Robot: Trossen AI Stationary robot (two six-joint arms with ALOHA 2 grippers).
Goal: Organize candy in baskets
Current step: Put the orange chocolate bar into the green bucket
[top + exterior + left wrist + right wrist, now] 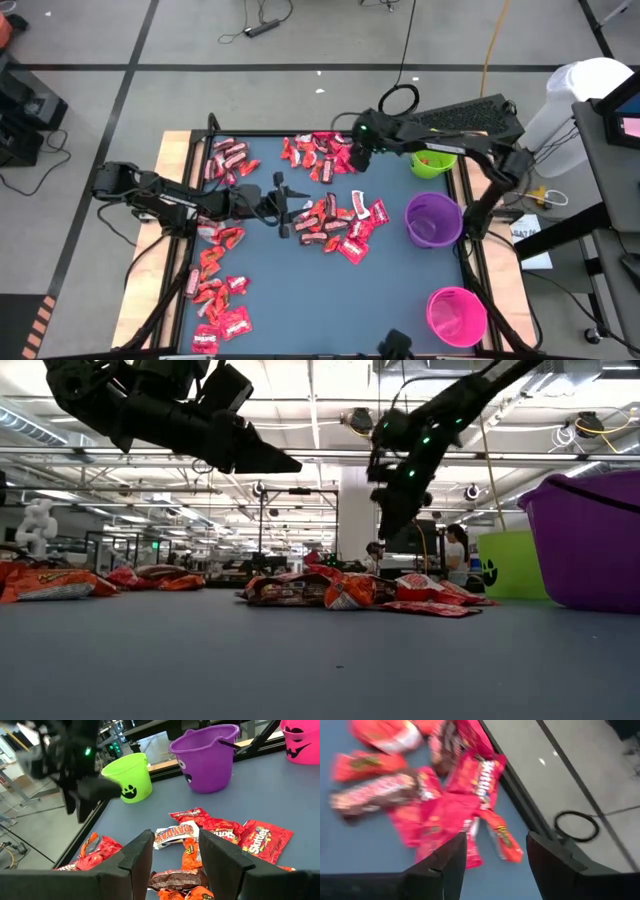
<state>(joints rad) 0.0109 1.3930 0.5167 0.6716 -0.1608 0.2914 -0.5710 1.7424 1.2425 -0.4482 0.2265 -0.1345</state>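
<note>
Candy in red and maroon wrappers lies flat on the blue table top in several heaps: a middle heap (340,225), a far heap (320,155), a far-left heap (228,160) and a run down the left side (212,290). My left gripper (285,208) (175,855) hangs open above the table at the middle heap's left end, holding nothing. My right gripper (357,160) (495,857) hovers open over the far heap's right end (470,785), slanting down, also with nothing in it. The green basket (433,162), purple basket (433,220) and pink basket (457,315) stand upright along the right side.
The table's raised dark rim (520,815) runs just beyond the far heap, with floor and a coiled cable (576,826) past it. In the left wrist view the right arm (70,765) stands beside the green basket (130,782). Bare blue table top (330,300) lies in the near middle.
</note>
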